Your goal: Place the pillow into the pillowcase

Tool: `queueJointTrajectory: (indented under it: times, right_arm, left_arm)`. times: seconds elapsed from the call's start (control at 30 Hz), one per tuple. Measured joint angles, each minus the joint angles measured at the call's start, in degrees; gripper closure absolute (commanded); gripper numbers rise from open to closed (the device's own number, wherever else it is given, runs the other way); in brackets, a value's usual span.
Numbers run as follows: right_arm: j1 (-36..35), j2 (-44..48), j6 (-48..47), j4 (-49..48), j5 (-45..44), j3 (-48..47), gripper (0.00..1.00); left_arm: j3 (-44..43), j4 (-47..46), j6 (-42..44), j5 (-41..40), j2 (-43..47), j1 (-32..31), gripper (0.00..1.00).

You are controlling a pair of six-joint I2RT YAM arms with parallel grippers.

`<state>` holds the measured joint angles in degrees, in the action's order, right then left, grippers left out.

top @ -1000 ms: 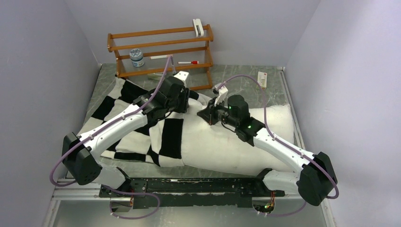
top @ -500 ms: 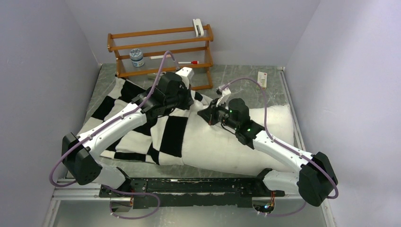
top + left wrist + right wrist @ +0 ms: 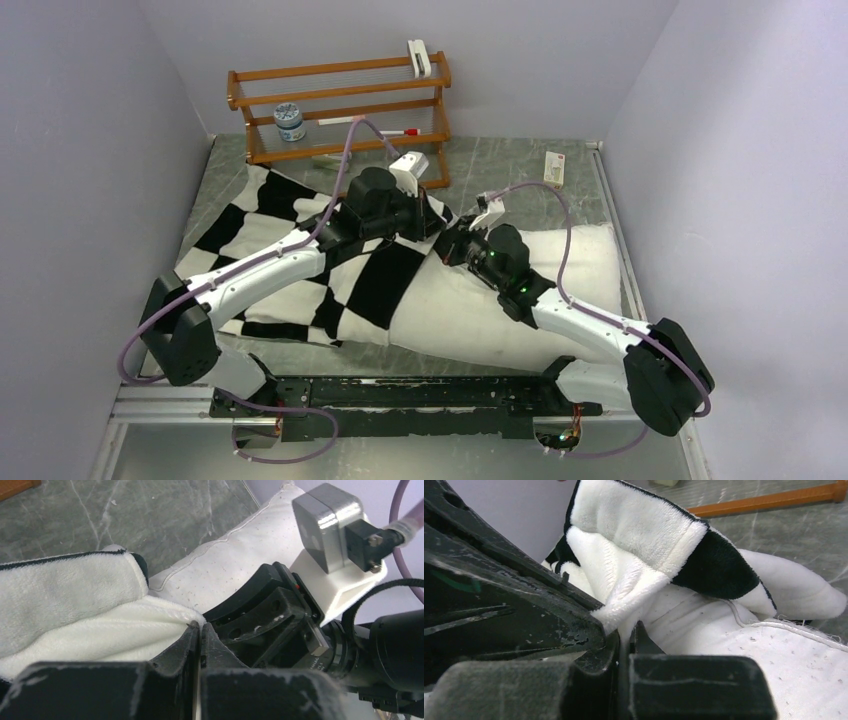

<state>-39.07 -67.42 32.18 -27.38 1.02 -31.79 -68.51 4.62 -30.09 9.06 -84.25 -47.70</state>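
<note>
The white pillow lies across the table with its left end inside the black-and-white checkered pillowcase. Both grippers meet at the case's open hem, on top of the pillow. My left gripper is shut on the plush hem; in the left wrist view its tips pinch the white pile of the pillowcase, and the pillow lies beyond. My right gripper is shut on the same hem just beside it. In the right wrist view its tips clamp the pillowcase over the pillow.
A wooden rack stands at the back with a jar, a red marker and a white clip on it. A small white card lies on the back right of the marble table. Walls close in left and right.
My left gripper has shut on the pillowcase hem and moved right with it. The checkered cloth now reaches further over the pillow. My right gripper shifted slightly right, still shut.
</note>
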Motion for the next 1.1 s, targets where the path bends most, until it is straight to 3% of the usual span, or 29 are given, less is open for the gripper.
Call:
queueJointTrajectory:
  times: [0.07,0.27,0.5,0.67,0.87,1.1]
  right_arm:
    - [-0.04,-0.04,0.37,-0.98,-1.62,0.46,1.00]
    - [3.43,-2.23,2.64,-5.64,-3.65,1.49,1.00]
    - [8.81,-8.22,5.99,-9.31,-3.08,0.76,1.00]
    - [9.70,-11.56,5.62,-8.74,-0.48,-2.40,0.70]
    - [10.25,-11.37,-2.51,1.64,5.09,-10.82,0.37]
    - [10.25,-4.76,-19.28,22.40,14.64,-20.09,0.23]
  left_arm:
    - [0.00,-0.74,-0.61,0.13,-0.74,0.33,0.90]
    - [-2.05,0.50,-1.20,1.38,-2.36,1.38,0.55]
    - [-4.46,10.91,2.12,-2.40,0.70,1.27,0.42]
    - [-1.16,19.19,2.86,-8.90,8.39,1.27,0.44]
    - [7.50,24.04,1.42,-11.47,15.02,1.27,0.49]
    - [9.29,26.27,0.02,-11.43,15.65,1.27,0.42]
